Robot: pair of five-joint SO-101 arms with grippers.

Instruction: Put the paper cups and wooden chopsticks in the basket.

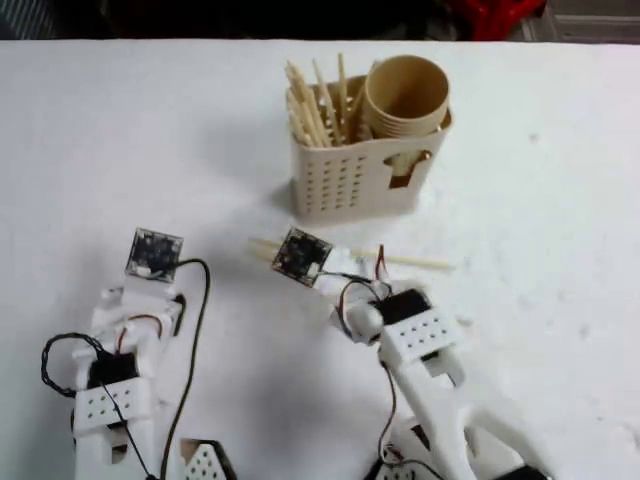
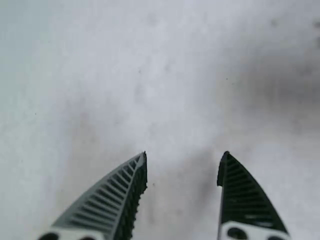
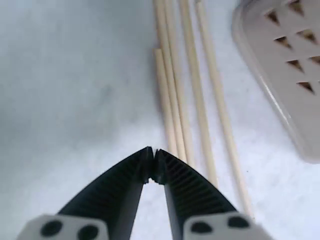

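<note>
Nearest the arms' bases, the left hand hung over bare worktop with its fingers well apart and nothing between them, well away from any of the task's things. The right hand was further in, low over the worktop, its fingertips pressed together on nothing. It sat just beside the loose chopsticks, which lay flat in a rough bundle, several sticks side by side and one shorter-looking end set back from the rest. In the high view their far ends poked out past the right arm.

Beyond them stood the basket, upright, near the loose sticks. It already held a nested stack of paper cups in one end and a sheaf of standing chopsticks leaning in the other. So, by my reading, the loose sticks were all that remained.

The trouble I would expect lay in the pickup. Closed fingers pushed at thin round sticks would likely roll or fan them apart rather than take them. Pinching the whole bundle off-centre could let one slip out or swing the long ends down. On the way in, those ends might snag the rim or knock the crowded sheaf, and the basket looked light enough to shift or tip.
</note>
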